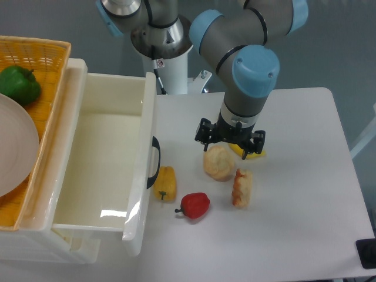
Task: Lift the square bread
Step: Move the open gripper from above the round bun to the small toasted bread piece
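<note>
end effector (230,143) above-left of square bread (241,188)

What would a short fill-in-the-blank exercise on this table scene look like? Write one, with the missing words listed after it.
1. The gripper hangs directly above the round ____, not over the square bread.
2. The square bread lies just to the ____ of the bun in the camera's view.
3. The pepper in the wicker basket is ____ in colour.
4. Between the yellow-orange pepper and the square bread lies a ____ pepper.

Missing words: bun; right; green; red
</note>
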Motion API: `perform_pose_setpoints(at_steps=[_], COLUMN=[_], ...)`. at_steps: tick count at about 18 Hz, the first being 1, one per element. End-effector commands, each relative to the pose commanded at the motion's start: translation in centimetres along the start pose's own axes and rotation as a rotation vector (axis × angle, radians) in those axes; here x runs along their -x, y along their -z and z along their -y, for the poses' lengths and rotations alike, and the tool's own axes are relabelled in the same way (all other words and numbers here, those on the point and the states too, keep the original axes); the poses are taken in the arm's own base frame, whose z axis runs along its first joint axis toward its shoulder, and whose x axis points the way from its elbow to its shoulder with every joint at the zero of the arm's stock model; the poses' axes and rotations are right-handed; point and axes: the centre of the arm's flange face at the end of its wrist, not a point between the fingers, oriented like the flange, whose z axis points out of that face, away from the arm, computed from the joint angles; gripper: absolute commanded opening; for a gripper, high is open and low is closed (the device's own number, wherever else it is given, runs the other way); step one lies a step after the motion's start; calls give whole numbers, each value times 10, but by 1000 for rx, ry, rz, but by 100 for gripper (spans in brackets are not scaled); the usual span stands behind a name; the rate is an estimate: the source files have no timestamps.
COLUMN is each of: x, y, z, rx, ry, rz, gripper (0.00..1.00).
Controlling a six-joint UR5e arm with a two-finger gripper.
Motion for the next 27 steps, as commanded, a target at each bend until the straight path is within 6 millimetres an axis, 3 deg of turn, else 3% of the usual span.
perform_pose_setpoints(at_steps=[7, 10, 19, 27], x=[1, 17, 37, 56], y=[2, -2, -22, -49], z=[0, -12, -27, -14], rx=[-9, -11, -34, -68], ry=[-18, 28, 88, 107], rz=[8, 10, 36, 64], gripper=[100, 100, 100, 100])
